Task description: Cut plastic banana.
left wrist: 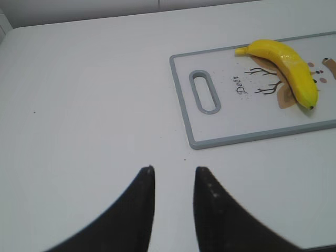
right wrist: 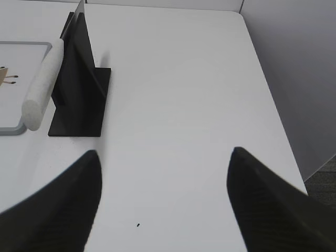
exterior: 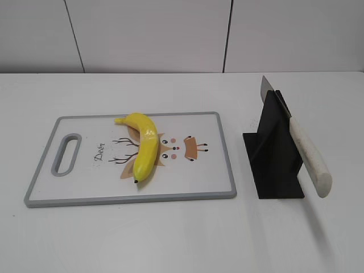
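The yellow plastic banana (exterior: pixel 144 145) lies on a white cutting board (exterior: pixel 85 190) with a grey rim; it also shows in the left wrist view (left wrist: pixel 286 63) on the board (left wrist: pixel 231 137). A knife with a white handle (exterior: pixel 310 156) rests slanted in a black stand (exterior: pixel 273 153), right of the board; the right wrist view shows the handle (right wrist: pixel 44 81) and stand (right wrist: pixel 79 100). My left gripper (left wrist: pixel 173 170) is open and empty, over bare table left of and nearer than the board. My right gripper (right wrist: pixel 164 152) is wide open and empty, nearer than and to the right of the stand. Neither gripper shows in the exterior view.
The board has a handle slot (exterior: pixel 67 153) at its left end and a deer drawing. The white table (exterior: pixel 182 239) ends at a right edge (right wrist: pixel 273 105), with a grey wall behind it.
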Tool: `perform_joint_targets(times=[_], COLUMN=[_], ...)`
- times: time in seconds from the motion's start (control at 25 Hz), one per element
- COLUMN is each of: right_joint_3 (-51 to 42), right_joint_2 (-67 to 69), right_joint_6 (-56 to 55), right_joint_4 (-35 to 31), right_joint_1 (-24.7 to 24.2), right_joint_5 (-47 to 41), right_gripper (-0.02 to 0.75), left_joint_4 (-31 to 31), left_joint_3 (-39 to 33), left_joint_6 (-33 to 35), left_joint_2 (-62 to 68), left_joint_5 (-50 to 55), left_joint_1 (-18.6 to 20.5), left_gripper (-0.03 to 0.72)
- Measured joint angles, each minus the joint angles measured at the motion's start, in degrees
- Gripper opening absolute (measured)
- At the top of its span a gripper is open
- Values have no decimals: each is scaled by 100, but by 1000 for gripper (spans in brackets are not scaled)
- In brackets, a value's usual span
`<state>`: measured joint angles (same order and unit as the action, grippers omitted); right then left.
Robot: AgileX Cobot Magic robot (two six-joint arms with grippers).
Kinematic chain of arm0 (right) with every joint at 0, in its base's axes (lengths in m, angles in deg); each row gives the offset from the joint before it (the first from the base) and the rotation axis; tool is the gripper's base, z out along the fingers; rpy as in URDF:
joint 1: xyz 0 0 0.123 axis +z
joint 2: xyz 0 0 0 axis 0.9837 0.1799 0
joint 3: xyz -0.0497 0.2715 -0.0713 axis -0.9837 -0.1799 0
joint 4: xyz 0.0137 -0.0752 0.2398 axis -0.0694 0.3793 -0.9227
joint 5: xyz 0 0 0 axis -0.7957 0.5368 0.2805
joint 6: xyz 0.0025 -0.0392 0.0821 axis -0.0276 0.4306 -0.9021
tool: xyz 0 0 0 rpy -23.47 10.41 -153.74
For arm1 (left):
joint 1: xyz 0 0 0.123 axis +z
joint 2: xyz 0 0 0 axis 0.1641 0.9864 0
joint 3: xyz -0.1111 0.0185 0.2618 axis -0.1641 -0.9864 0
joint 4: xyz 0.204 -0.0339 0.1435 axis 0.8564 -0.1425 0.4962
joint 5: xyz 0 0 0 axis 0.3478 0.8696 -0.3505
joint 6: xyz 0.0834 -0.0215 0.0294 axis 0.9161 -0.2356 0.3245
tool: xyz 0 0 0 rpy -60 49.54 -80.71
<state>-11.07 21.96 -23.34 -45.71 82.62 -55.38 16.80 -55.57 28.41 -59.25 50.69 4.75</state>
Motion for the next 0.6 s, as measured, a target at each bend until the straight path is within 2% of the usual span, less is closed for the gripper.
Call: perform_joint_targets(times=[0.6], right_joint_3=[0], right_joint_2=[0], right_joint_6=[0], right_joint_4=[0], right_joint_1=[0], right_joint_5=[0], right_gripper=[571], left_joint_4=[0], left_joint_3=[0], left_joint_6=[0], left_joint_2=[0], left_joint_5=[0], left_joint_1=[0], left_gripper=[236])
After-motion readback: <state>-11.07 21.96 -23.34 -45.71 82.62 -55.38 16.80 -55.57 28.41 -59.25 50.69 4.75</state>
